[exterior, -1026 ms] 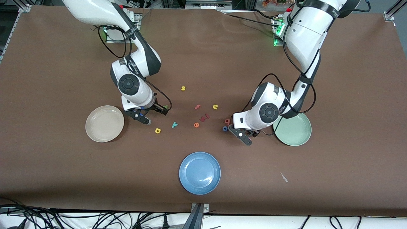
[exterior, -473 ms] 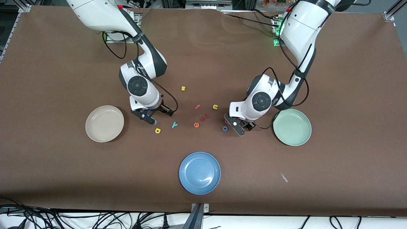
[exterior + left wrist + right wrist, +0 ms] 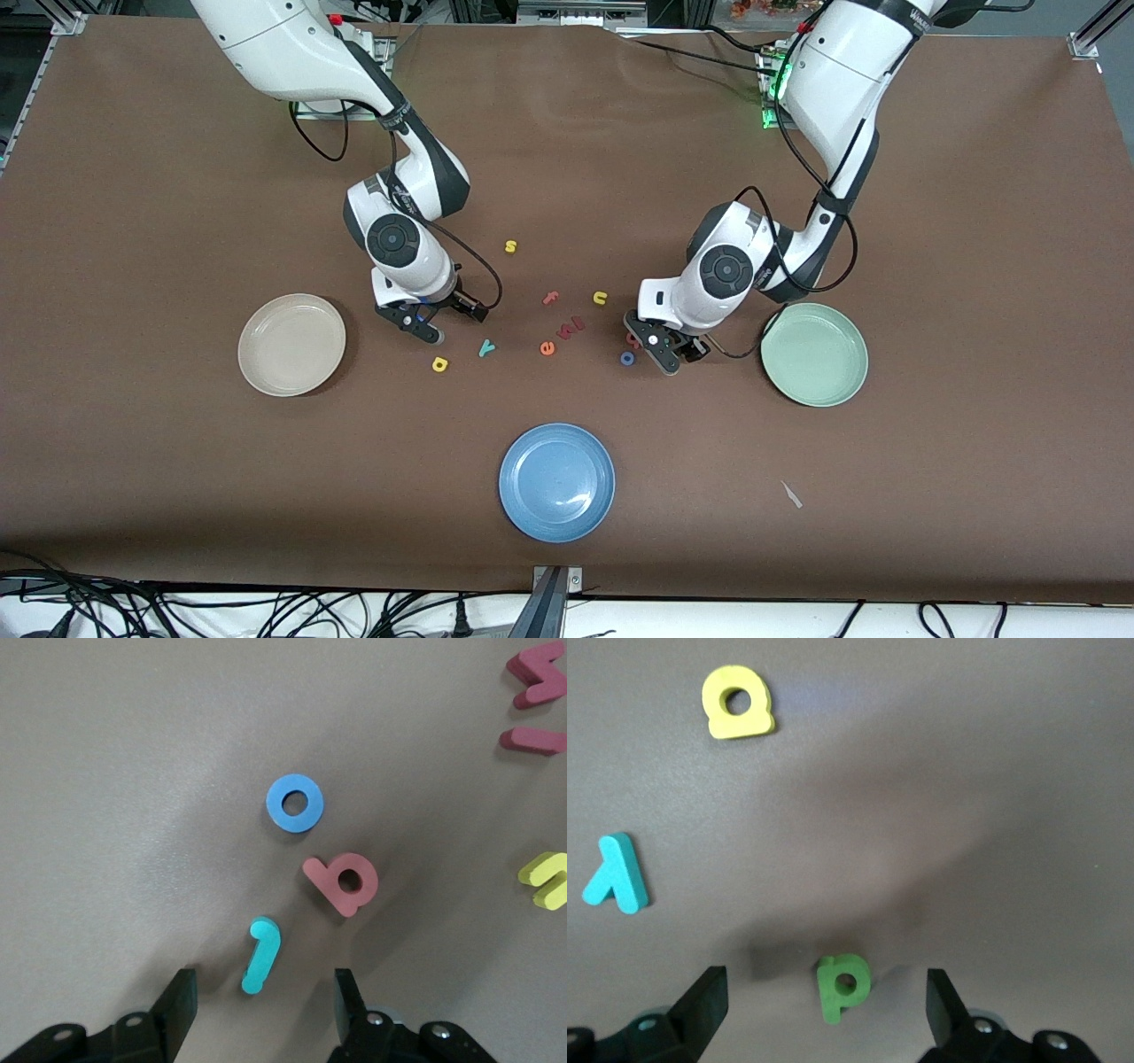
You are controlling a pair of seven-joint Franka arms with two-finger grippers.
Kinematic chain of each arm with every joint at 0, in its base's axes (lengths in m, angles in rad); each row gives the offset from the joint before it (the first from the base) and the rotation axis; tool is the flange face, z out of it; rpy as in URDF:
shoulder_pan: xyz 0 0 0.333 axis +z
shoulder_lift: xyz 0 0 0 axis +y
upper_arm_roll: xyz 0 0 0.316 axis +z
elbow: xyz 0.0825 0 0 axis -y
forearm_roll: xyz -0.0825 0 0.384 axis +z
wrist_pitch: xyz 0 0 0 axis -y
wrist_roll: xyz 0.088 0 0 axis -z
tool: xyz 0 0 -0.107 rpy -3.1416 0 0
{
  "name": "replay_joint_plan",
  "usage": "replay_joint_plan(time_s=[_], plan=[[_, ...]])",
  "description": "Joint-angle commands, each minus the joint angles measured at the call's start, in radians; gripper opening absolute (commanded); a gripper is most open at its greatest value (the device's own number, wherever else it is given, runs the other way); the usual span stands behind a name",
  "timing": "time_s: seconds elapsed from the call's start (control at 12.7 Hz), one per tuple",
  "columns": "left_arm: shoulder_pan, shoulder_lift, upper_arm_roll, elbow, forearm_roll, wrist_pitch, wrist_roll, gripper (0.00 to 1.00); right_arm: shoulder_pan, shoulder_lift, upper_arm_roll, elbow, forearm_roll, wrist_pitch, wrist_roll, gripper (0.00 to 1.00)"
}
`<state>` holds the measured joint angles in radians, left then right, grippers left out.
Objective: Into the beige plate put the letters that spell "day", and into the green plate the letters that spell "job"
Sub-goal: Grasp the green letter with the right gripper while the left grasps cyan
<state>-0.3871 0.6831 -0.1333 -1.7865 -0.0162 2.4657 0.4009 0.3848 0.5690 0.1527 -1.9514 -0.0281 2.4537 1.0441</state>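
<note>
Nothing placed yet: beige plate (image 3: 291, 344) and green plate (image 3: 814, 354) empty, all the letters on the surface; right gripper (image 3: 824, 1005) wide over d (image 3: 842, 985), left gripper (image 3: 261, 1014) part-open, straddling j (image 3: 260, 953).

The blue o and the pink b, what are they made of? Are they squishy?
The o and the b look like foam: thick, flat-cut shapes with a matte surface and no shine. Probably squishy, though painted wood or plastic can't be ruled out.
</note>
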Motion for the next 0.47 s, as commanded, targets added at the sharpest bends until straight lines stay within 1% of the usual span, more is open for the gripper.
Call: replay_joint_plan(time_s=[0.0,0.08,0.16,0.24,0.32,0.39], plan=[[-0.013,-0.002,0.009,-0.008,0.022,0.021,0.009,0.42,0.009,-0.006,-0.002,-0.044,-0.019,0.059,0.014,0.89],[-0.015,-0.002,0.009,-0.007,0.022,0.021,0.010,0.31,0.009,-0.006,-0.002,-0.055,-0.019,0.077,0.014,0.86],[-0.015,-0.002,0.009,-0.004,0.022,0.021,0.009,0.20,0.009,-0.006,-0.002,-0.061,-0.019,0.088,0.008,0.79],[-0.007,-0.002,0.009,-0.001,0.022,0.021,0.010,0.16,0.009,-0.006,-0.002,-0.061,-0.019,0.088,0.004,0.71],[-0.007,-0.002,0.009,-0.001,0.022,0.021,0.009,0.08,0.006,-0.006,-0.001,-0.063,-0.019,0.088,-0.004,0.64],[-0.013,-0.002,0.011,-0.001,0.021,0.021,0.003,0.01,0.006,-0.008,-0.001,-0.061,-0.019,0.087,-0.006,0.55]])
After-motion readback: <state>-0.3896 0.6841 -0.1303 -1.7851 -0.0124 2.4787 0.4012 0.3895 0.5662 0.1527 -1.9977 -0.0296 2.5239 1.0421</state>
